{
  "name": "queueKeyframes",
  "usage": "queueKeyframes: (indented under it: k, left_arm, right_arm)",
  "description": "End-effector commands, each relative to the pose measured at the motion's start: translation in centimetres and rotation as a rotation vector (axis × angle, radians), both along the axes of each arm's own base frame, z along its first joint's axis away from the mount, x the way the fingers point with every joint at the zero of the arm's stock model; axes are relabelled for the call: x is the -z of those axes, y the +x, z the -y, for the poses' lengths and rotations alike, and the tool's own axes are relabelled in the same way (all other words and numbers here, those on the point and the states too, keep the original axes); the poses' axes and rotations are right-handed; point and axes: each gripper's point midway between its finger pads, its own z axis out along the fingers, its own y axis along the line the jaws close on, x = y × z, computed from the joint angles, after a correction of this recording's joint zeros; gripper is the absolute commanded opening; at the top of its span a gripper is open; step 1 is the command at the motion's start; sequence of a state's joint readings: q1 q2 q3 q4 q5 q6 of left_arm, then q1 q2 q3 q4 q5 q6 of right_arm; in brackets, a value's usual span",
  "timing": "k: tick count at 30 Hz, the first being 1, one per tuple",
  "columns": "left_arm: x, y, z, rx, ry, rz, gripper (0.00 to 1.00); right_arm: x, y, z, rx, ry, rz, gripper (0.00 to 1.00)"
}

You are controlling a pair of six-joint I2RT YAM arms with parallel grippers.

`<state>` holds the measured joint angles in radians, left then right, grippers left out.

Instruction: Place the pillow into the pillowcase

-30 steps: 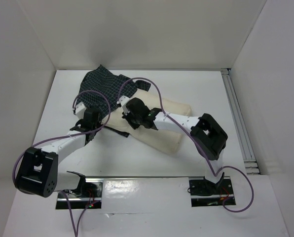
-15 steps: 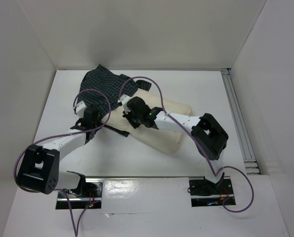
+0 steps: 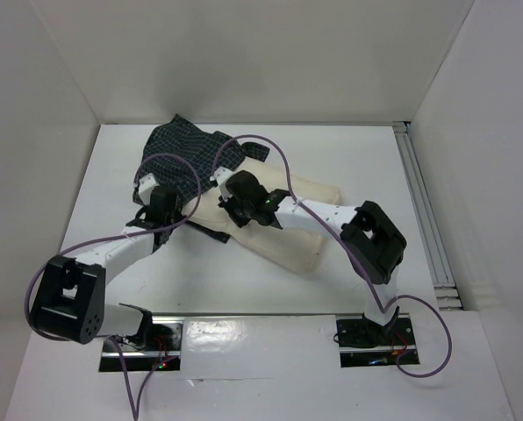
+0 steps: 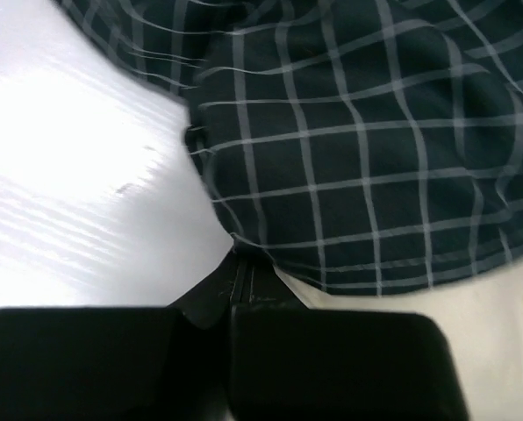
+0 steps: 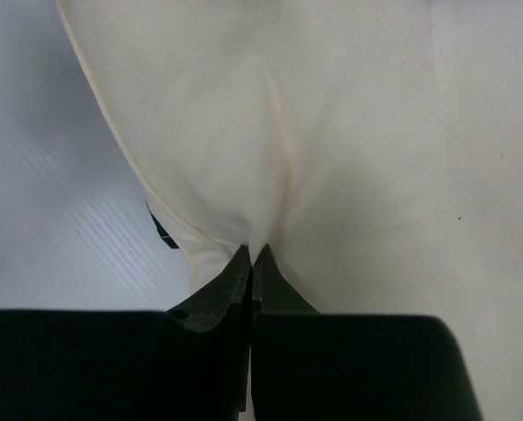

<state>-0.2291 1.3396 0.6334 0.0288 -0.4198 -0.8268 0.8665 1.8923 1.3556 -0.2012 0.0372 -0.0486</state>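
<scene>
Left fingers (image 4: pixel 216 294) pressed together on pillowcase (image 4: pixel 358 158) edge, right fingers (image 5: pixel 216 291) pinching pillow (image 5: pixel 332 114) fabric fold

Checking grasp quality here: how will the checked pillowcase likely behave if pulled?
Probably floppy: the pillowcase lies crumpled in folds. Likely to bunch rather than slide whole: its cloth draws to a point where the left gripper pinches its edge.

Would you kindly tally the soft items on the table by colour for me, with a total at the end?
Cream: 1, the pillow
Dark with white check: 1, the pillowcase
Total: 2
</scene>
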Motion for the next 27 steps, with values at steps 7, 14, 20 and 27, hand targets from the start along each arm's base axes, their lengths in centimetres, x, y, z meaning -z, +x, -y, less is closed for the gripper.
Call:
queueKeyframes:
  k: [7,14,20,27]
  left_arm:
    - [-7.7,1.3,9.9,0.396,-0.165,0.210,0.00]
    - [-10.5,-0.1,16.1,0.658,-0.331,0.252,0.00]
    - [-16.4,2.2,18.3,0.773,-0.309,0.288,0.00]
    - [-14.7,3.0,17.7,0.784,-0.368,0.232,0.00]
  right_arm:
    - [-7.6,6.7,-0.1,0.206,0.204,0.076,0.00]
    - [-11.1,10.0,-0.7,0.253,0.320,0.098,0.00]
    - [-17.2,12.5,-1.6,0.339,0.451,0.176,0.00]
    - [-8.5,10.8,-1.0,0.454,0.360,0.022,0.00]
